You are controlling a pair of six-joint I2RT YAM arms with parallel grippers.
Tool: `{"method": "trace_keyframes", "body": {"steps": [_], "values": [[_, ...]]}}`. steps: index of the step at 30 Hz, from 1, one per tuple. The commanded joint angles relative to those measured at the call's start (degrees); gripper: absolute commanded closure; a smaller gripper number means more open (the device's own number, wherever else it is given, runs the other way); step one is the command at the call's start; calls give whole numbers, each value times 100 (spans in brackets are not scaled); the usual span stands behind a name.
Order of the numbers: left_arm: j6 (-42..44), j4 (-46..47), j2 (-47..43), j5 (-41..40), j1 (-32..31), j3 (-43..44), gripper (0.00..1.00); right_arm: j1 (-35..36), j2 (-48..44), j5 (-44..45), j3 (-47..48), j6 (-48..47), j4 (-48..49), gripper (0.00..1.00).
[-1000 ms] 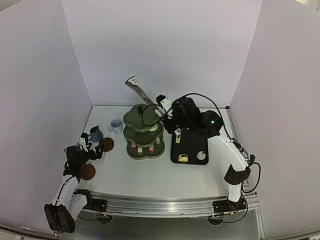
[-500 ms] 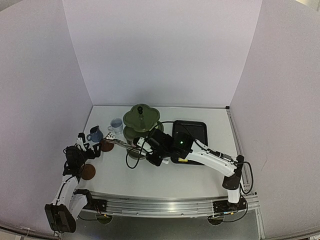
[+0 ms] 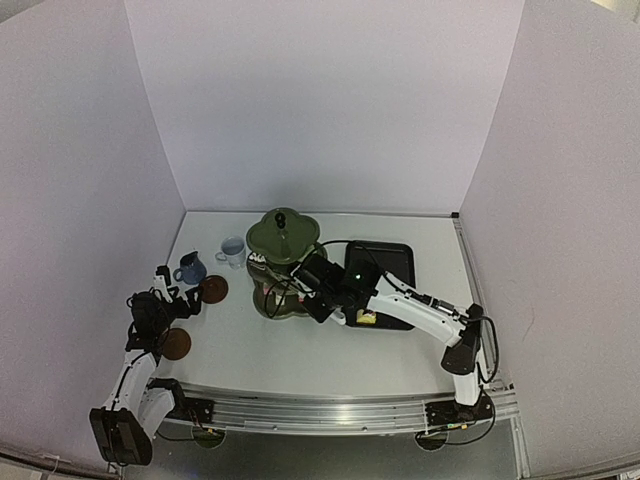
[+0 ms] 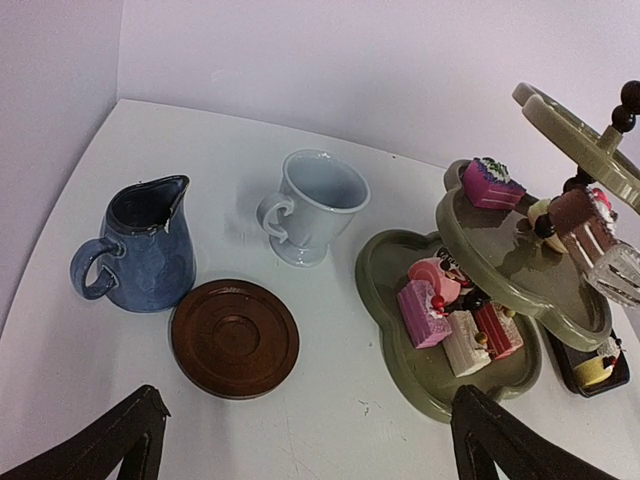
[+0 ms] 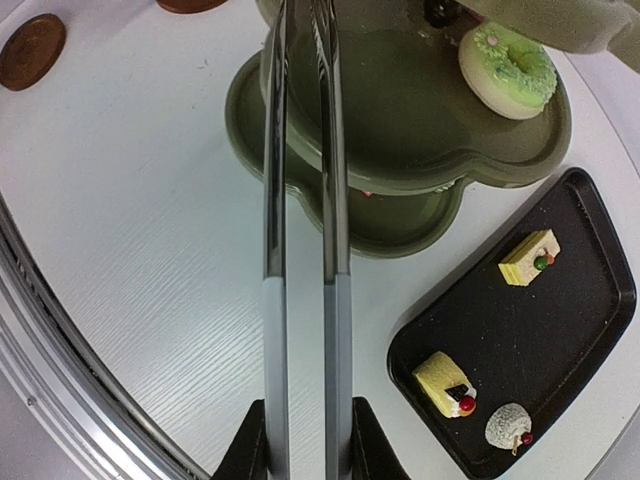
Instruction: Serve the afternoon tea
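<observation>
We are looking into a robotics lab's test cell rather than a home or a tearoom. Plain white boards, a back panel (image 3: 320, 100), a left panel (image 3: 70, 200) and a right panel (image 3: 560, 200), are boxing in the white bench (image 3: 300, 350) on three sides. The left arm (image 3: 135, 375) and the right arm (image 3: 430, 315) are standing bolted to an aluminium rail (image 3: 320, 410) that is running along the bench's near edge. Black cables (image 3: 492, 345) are looping loose beside the right arm's base, and a green indicator light (image 3: 352, 274) is glowing on that arm. We are seeing tableware, a dark green stand (image 3: 283, 240) and a black tray (image 3: 395, 260), sitting directly on the bare bench.
</observation>
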Motion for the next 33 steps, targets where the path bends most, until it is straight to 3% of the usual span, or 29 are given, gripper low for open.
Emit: {"method": "trace_keyframes", "body": {"steps": [1, 17, 26, 33], "values": [[14, 56, -30, -17, 30, 20, 0, -76, 215, 256, 265, 344, 62, 100], [8, 131, -42, -20, 25, -62, 0, -154, 826, 489, 962, 361, -40, 100], [-3, 168, -51, -16, 29, -82, 0, -182, 877, 389, 979, 357, -51, 76], [-3, 183, -60, -12, 26, -90, 0, -182, 830, 365, 1023, 372, -57, 69]]}}
